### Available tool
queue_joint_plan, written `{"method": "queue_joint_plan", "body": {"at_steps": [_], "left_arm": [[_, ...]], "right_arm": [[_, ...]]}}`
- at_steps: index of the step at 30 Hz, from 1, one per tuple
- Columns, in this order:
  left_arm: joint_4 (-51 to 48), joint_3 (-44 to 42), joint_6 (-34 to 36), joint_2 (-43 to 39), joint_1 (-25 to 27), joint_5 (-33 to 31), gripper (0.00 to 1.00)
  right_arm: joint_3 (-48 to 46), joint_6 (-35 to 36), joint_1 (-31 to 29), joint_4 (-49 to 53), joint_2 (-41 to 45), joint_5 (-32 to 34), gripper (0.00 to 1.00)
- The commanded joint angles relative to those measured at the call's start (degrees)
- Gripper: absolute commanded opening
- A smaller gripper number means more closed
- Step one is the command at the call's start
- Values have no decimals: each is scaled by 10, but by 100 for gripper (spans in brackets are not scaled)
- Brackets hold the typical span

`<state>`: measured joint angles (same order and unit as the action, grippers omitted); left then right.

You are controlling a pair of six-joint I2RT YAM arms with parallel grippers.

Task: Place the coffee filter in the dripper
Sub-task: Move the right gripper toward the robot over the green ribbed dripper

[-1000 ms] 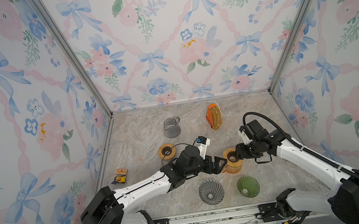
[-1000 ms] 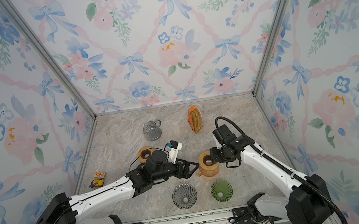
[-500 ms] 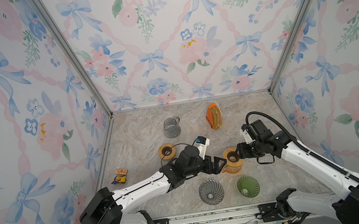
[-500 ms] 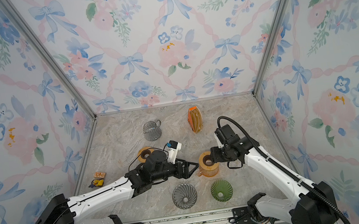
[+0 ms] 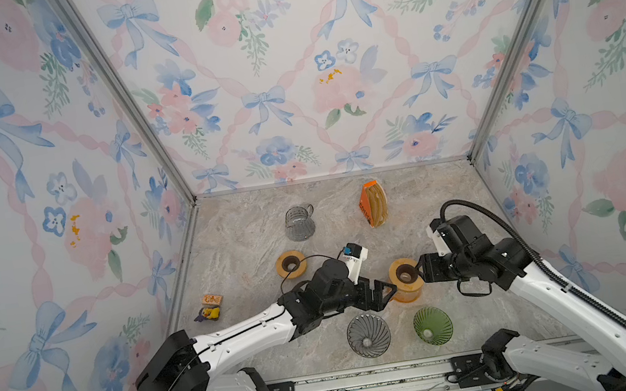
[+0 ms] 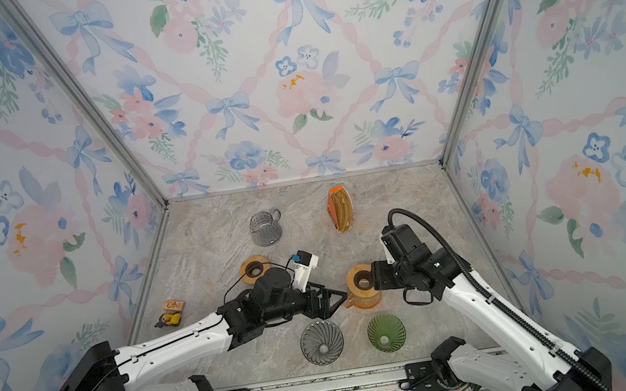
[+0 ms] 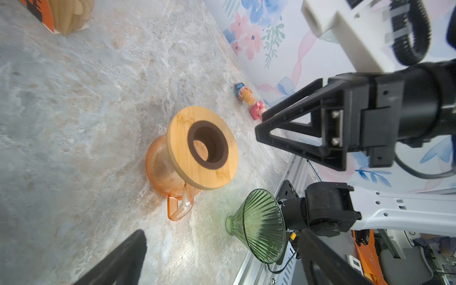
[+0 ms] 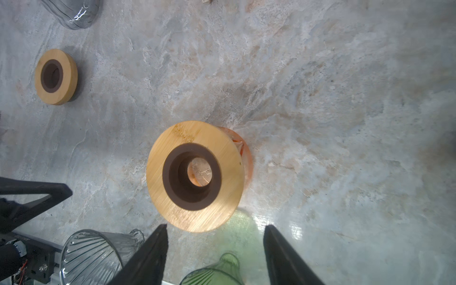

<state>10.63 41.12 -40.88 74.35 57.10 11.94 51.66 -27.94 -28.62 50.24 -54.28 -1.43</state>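
Observation:
The coffee filters (image 5: 375,204) are beige papers in an orange pack, standing at the back of the table in both top views (image 6: 341,209). A green glass dripper (image 5: 432,325) and a grey glass dripper (image 5: 368,335) stand near the front edge. Between the arms is an orange carafe (image 5: 407,296) topped by a wooden ring (image 8: 160,158). My left gripper (image 5: 380,293) is open just left of the carafe and holds nothing. My right gripper (image 5: 422,268) is open at the ring's right side, with nothing between its fingers (image 8: 158,246). The green dripper (image 7: 261,227) lies past the left gripper's tips.
A clear glass carafe (image 5: 299,223) stands at the back left and a second wooden ring (image 5: 291,264) in front of it. Small toys (image 5: 210,306) lie by the left wall, and two more (image 7: 250,103) by the right wall. The metal rail (image 5: 372,381) borders the table's front.
My right gripper has opened a little wider and drawn slightly back to the right from the wooden ring. The left arm and the objects have stayed put.

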Motion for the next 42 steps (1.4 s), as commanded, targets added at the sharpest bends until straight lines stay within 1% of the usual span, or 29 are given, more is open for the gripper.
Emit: {"method": "queue_joint_plan", "body": {"at_steps": [1, 10, 12, 15, 20, 24, 30, 35, 42], "left_arm": [[10, 5, 15, 11, 6, -6, 98], [14, 5, 25, 14, 8, -2, 98], [14, 5, 26, 10, 9, -2, 98], [14, 5, 27, 2, 11, -5, 98], [14, 0, 25, -7, 10, -9, 98], [14, -3, 25, -14, 10, -6, 98], [14, -4, 28, -20, 10, 4, 98], [18, -14, 30, -31, 10, -1, 98], [22, -18, 33, -36, 9, 1, 98]], "right_arm": [[-21, -29, -5, 60, 40, 4, 65], [-61, -75, -8, 109, 126, 6, 67], [-66, -97, -13, 115, 138, 8, 67], [-68, -116, -19, 131, 147, 16, 71], [-77, -135, -35, 146, 146, 6, 73], [-82, -147, -57, 154, 136, 14, 74], [-92, -178, -98, 159, 124, 33, 67], [-112, -211, -130, 155, 115, 48, 65], [-132, -223, -139, 137, 95, 48, 63]]}}
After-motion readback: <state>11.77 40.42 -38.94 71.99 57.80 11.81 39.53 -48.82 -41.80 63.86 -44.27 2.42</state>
